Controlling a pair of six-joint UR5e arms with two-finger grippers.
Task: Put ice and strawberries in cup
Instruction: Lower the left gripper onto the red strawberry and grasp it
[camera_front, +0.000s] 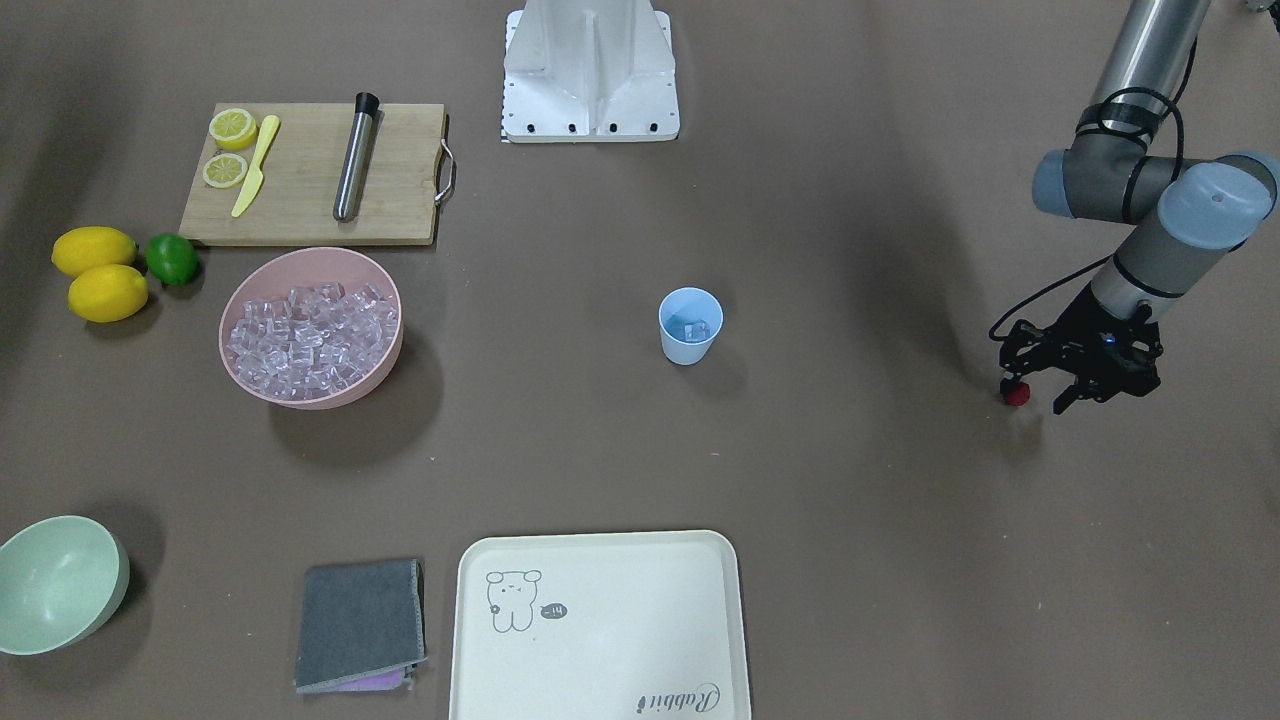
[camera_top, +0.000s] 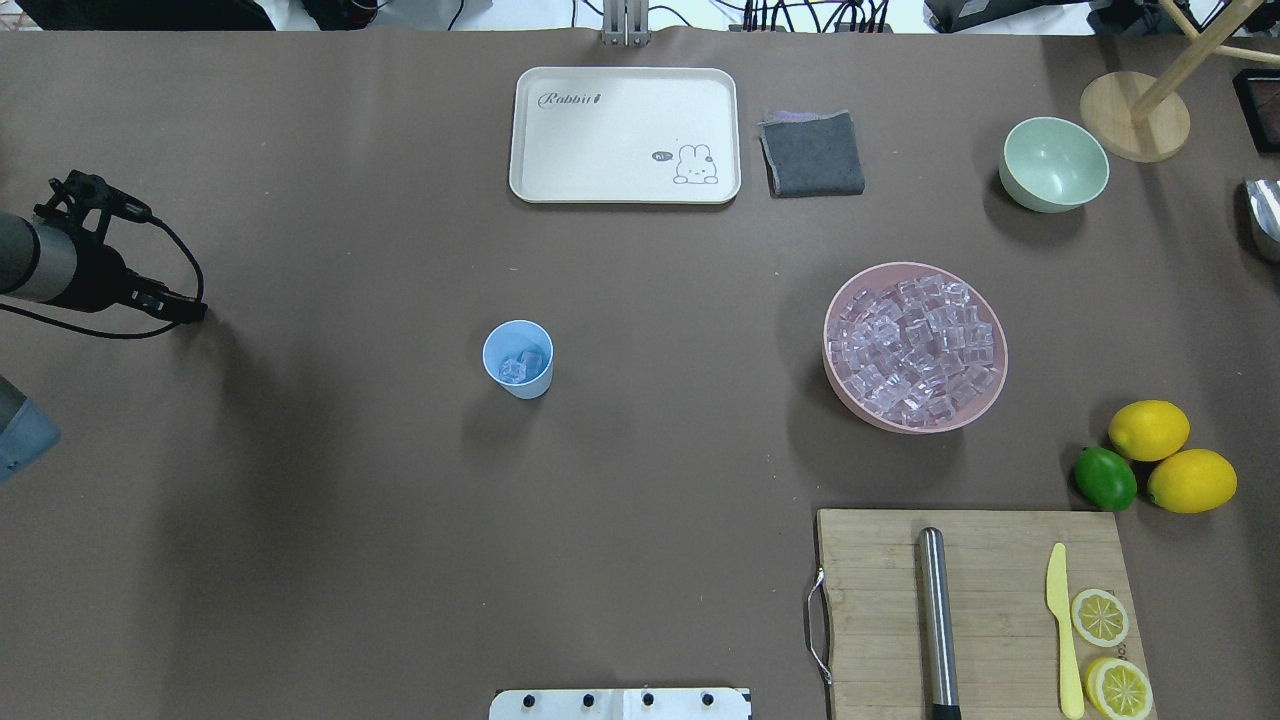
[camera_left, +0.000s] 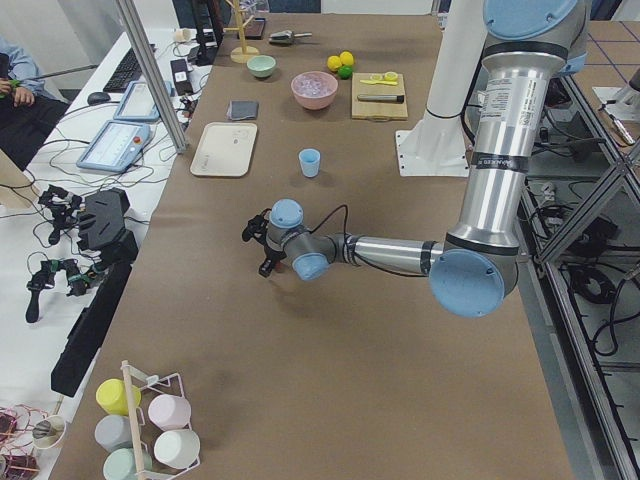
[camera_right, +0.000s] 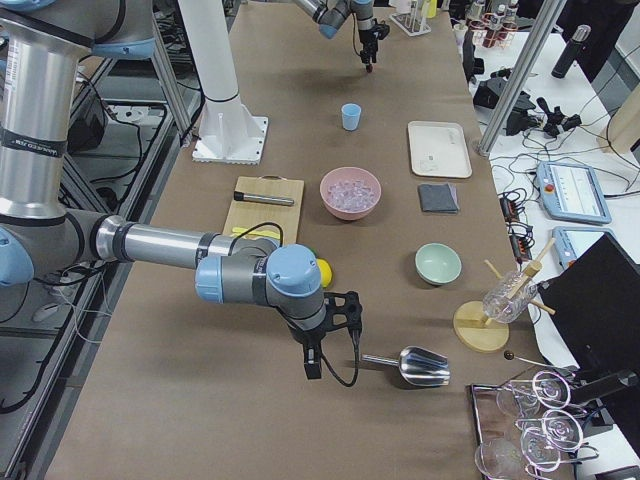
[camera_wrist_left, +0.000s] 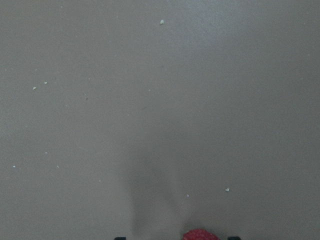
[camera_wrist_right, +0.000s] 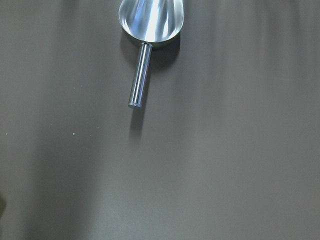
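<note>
The light blue cup (camera_front: 690, 345) stands upright mid-table with a few ice cubes (camera_front: 693, 327) in it. More ice (camera_front: 310, 335) is piled in a pink bowl (camera_front: 335, 395). The small dark red strawberry (camera_front: 1017, 394) is at the tips of my left gripper (camera_front: 1035, 396), far from the cup. The fingers look spread wider than the berry, which sits by one finger. It shows at the bottom edge of the left wrist view (camera_wrist_left: 201, 235). My right gripper (camera_right: 318, 358) hovers off to the side by a metal scoop (camera_wrist_right: 150, 20); it is open.
A cutting board (camera_front: 310, 175) holds lemon halves, a yellow knife and a steel muddler. Two lemons (camera_front: 100, 275) and a lime (camera_front: 172, 258) lie beside it. A cream tray (camera_front: 600, 625), grey cloth (camera_front: 360, 625) and pale green bowl (camera_front: 55, 585) line the far edge.
</note>
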